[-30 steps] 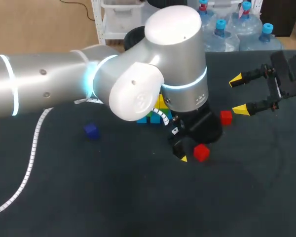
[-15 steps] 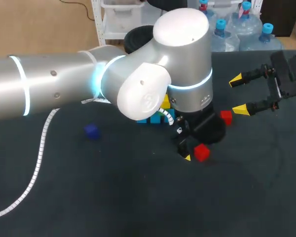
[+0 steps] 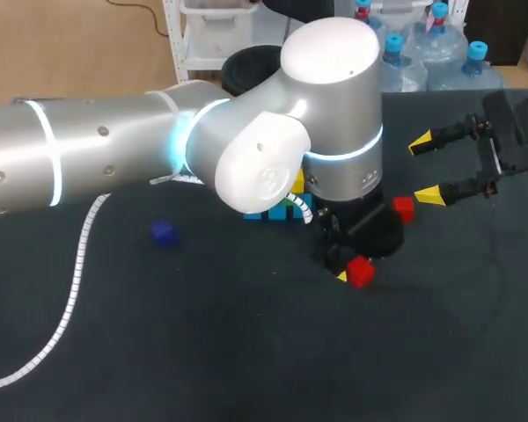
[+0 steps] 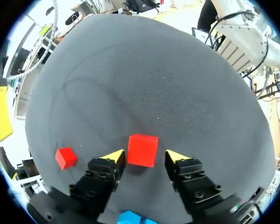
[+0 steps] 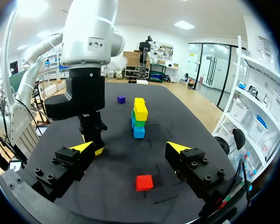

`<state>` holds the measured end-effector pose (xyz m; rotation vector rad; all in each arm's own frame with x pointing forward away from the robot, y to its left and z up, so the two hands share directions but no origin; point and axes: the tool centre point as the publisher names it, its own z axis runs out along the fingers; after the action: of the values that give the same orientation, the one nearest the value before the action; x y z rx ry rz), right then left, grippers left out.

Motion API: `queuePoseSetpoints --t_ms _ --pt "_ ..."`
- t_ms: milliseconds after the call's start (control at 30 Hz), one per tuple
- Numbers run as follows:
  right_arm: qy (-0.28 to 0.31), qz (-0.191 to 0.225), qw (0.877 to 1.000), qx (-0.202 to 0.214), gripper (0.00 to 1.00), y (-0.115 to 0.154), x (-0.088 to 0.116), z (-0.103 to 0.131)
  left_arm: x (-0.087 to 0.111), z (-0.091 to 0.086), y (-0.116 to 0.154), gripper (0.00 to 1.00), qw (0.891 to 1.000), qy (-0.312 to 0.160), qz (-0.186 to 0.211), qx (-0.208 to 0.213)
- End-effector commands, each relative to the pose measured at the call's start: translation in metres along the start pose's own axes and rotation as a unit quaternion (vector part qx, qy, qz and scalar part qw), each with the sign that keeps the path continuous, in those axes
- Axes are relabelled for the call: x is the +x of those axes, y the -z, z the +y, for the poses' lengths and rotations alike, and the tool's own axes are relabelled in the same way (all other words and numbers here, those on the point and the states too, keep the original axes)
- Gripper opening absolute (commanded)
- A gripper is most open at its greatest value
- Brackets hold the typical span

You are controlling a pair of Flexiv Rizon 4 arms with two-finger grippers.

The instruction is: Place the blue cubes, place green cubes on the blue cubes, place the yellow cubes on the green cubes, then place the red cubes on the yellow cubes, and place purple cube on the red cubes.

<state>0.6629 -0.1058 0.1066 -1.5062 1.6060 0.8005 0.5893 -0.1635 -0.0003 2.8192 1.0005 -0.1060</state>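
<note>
A red cube (image 4: pixel 142 150) lies on the dark table between the fingers of my left gripper (image 4: pixel 145 157). Its yellow tips stand close on both sides, with a small gap showing at one side, so it is open. In the head view this red cube (image 3: pixel 362 272) sits under the left gripper (image 3: pixel 350 269). A second red cube (image 3: pixel 403 208) lies near my right gripper (image 3: pixel 427 167), which hangs open and empty. From the right wrist, that cube (image 5: pixel 144 182) is just ahead of the right gripper (image 5: pixel 130 148). The stack (image 5: pixel 139 119) has blue at the bottom, then green and yellow.
A purple cube (image 3: pixel 164 233) lies alone at the left of the table, seen beyond the stack as the purple cube (image 5: pixel 121 99) from the right wrist. My big left arm (image 3: pixel 246 158) spans the table's middle and hides most of the stack (image 3: pixel 288 207) from above.
My left gripper has shifted a little to the right over the red cube, and its fingers have drawn in around it. The right arm has stayed still.
</note>
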Motion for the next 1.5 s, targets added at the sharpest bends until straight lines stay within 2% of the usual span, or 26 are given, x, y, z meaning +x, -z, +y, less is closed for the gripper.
queuePoseSetpoints --t_ms 33,167,267,300,367,433,600,733,900,1100,1367,1500 --pt "0.001 -0.001 1.0 0.001 1.0 0.0 0.0 0.0 0.001 0.004 0.0 0.48 1.0 -0.004 0.0 0.004" --pt "0.001 -0.001 1.0 0.001 1.0 0.0 0.0 0.0 0.0 0.005 0.0 0.44 1.0 -0.006 0.001 0.005" --pt "0.001 -0.001 1.0 0.001 1.0 0.0 0.0 0.0 0.0 0.005 0.0 0.36 1.0 -0.007 0.002 0.005" --pt "0.001 -0.001 1.0 0.001 1.0 0.0 0.0 0.0 0.001 0.005 0.0 0.27 1.0 -0.007 0.003 0.005" --pt "0.001 -0.001 1.0 0.001 1.0 0.0 0.0 0.0 0.001 0.005 0.001 0.18 1.0 -0.007 0.004 0.004" --pt "0.001 -0.001 1.0 0.001 1.0 0.0 0.0 0.0 0.001 0.004 0.003 0.0 1.0 -0.005 0.003 0.003" --pt "0.001 -0.001 1.0 0.001 1.0 0.0 0.0 0.0 0.003 0.001 0.007 0.0 1.0 0.003 0.006 0.002" --pt "0.001 -0.001 1.0 0.001 1.0 0.0 0.0 0.0 0.009 -0.002 0.02 0.0 1.0 0.03 0.007 -0.003" --pt "0.001 -0.001 1.0 0.001 1.0 0.0 0.0 0.0 0.022 -0.007 0.048 0.0 0.996 0.085 -0.006 -0.015" --pt "0.001 -0.001 1.0 0.001 1.0 0.0 0.0 0.0 0.045 -0.017 0.091 0.0 0.991 0.127 0.012 -0.042" --pt "0.001 -0.001 1.0 0.001 1.0 0.0 0.0 0.0 0.084 -0.029 0.133 0.0 0.977 0.2 0.025 -0.076" --pt "0.001 -0.001 1.0 0.001 1.0 0.0 0.0 0.0 0.1 -0.031 0.152 0.0 0.963 0.25 0.024 -0.097"
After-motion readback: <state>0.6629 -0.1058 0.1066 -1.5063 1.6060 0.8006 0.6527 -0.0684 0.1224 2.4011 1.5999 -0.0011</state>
